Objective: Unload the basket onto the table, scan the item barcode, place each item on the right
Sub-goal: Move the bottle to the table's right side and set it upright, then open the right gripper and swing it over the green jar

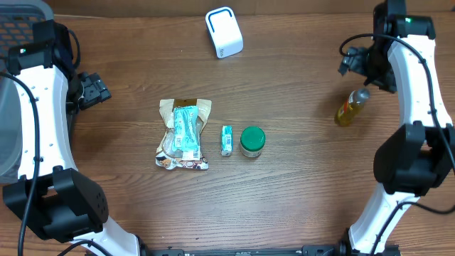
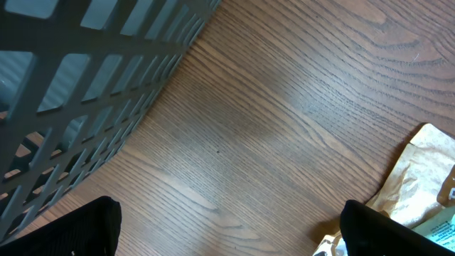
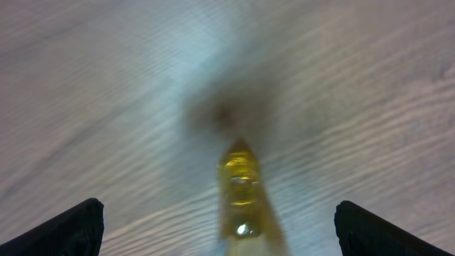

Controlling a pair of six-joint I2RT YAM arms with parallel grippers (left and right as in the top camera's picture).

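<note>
Landmark: green-lid jar (image 1: 252, 141), mid-desk (image 1: 298, 178).
- Just left of jar: small teal packet (image 1: 227, 140); slim gap between.
- Further left: snack bag (image 1: 184, 134), near packet.
- Right of jar: bare desk, wide lane up to yellow bottle (image 1: 351, 107).
- Beyond jar: open desk up to white scanner (image 1: 224, 33).
- Far left of jar: grey basket (image 1: 18, 21) walls off corner beside left end effector (image 1: 96, 89).
- Far right of jar: right end effector (image 1: 353, 64), fingers spread, near bottle cap.

The right wrist view is smeared with blur: the yellow bottle (image 3: 242, 192) is a soft shape whose lower part runs off the bottom edge, and the table (image 3: 106, 85) grain is washed out. In the left wrist view the grey basket (image 2: 128, 53) is cut by the top and left edges, and the snack bag (image 2: 423, 178) by the right edge. From overhead, the print on the small teal packet (image 1: 227, 140) is too small to read.
</note>
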